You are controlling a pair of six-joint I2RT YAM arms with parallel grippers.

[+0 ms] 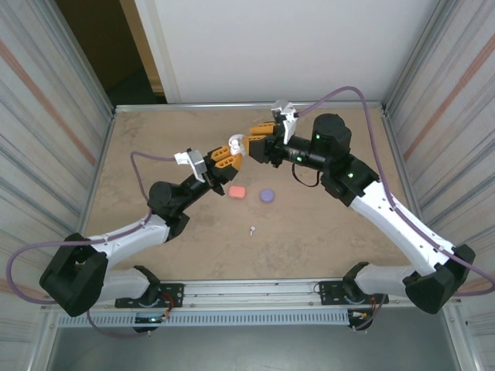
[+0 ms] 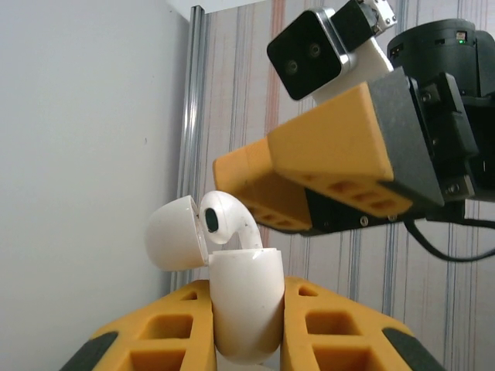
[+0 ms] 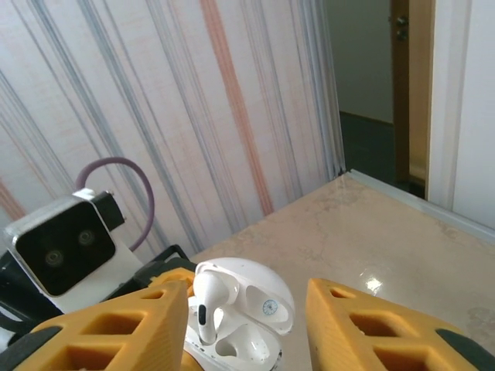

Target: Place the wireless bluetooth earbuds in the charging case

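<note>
While 1 white earbud [image 1: 252,229] lies on the desk [image 1: 325,239] near my bases, farther out my left jaws clamp the open charging case [image 2: 246,309], a 2nd earbud [image 2: 228,220] standing half-seated in it between my parted, empty right jaws. Best pressed straight down, gently, case held steady.

Overhead looks down; both wrists (close) share case [image 2: 246,309].

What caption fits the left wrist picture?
Left tool grips the open white case; a white earbud stands in it, right tool close above.
</note>
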